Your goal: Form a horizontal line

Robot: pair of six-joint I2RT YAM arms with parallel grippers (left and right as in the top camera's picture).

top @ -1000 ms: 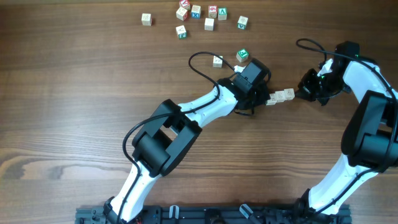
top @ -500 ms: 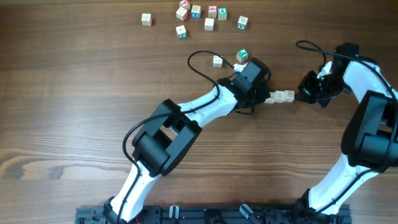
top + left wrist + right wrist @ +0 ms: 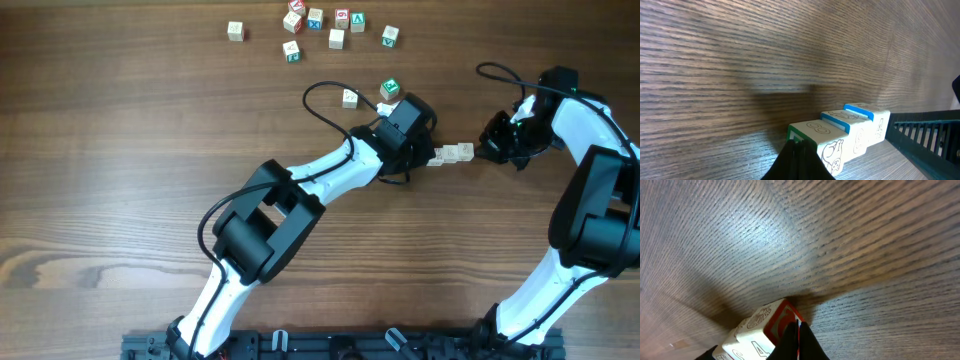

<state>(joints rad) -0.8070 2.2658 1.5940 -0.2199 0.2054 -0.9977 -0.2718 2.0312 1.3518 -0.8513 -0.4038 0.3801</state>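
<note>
**Mia:** Where do we see the horizontal line (image 3: 452, 154)?

**Tom:** We see it on the brown wooden surface (image 3: 120, 150), a bit right of the middle. It is three small pale cubes in a row, touching side by side. From above, the row tips a little, with its right end a bit higher in the view. It lies between the two pincers.

**Mia:** What do we see at the left pincer (image 3: 431, 158)?

**Tom:** Its fingers are clenched together, and we see nothing between them. In the left wrist view, the dark tip touches the green-edged cube (image 3: 815, 132) at the near end of the row. The two cubes behind it have blue edges on top.

**Mia:** And the right pincer (image 3: 486, 150)?

**Tom:** It is clenched too, and it holds nothing. In the right wrist view, its tip sits right at the red-edged cube (image 3: 765, 322), the other end of the row. We cannot tell if it really presses on it.

**Mia:** Do we see other cubes?

**Tom:** Yes. A green cube (image 3: 390, 89) and a pale cube (image 3: 349, 97) sit just behind the left arm. A bunch of loose cubes (image 3: 336, 38) lies by the far edge, well apart from the row. They have red, green and blue marks.
</note>
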